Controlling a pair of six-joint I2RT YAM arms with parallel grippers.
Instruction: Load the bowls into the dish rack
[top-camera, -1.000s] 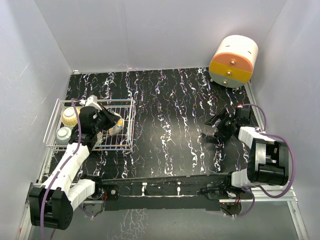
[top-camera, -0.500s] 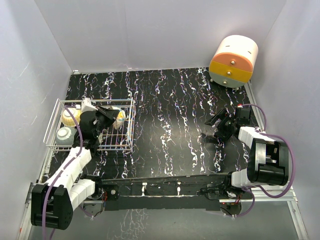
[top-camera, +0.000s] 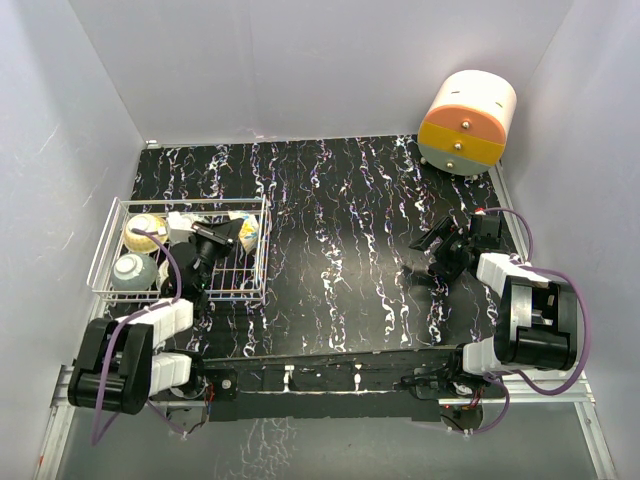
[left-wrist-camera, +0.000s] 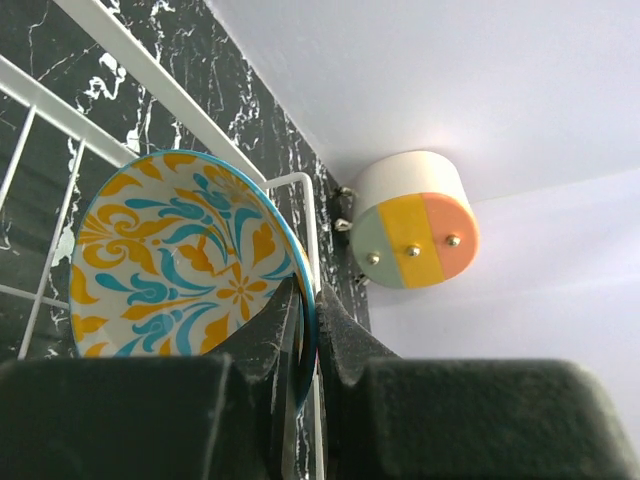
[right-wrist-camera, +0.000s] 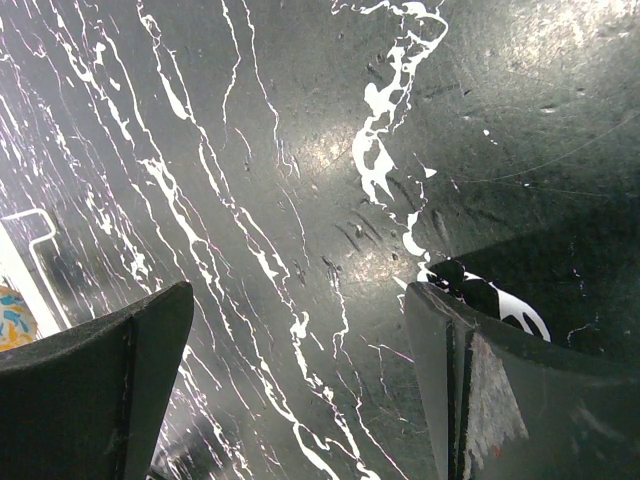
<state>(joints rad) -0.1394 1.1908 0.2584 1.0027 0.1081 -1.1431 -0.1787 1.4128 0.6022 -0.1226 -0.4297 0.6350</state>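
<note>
teal-rimmed bowl (top-camera: 245, 232) now farther back in dish rack (top-camera: 265, 262)

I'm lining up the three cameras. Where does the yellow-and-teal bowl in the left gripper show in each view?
Top external: the yellow-and-teal bowl is on edge at the far right corner of the dish rack.
Left wrist: the bowl fills the left centre, patterned inside facing the camera.
Right wrist: only a sliver of the bowl shows, at the left edge.
Shared landmark: the dish rack's white wire, upper left in the left wrist view, left edge in the right wrist view.
</note>
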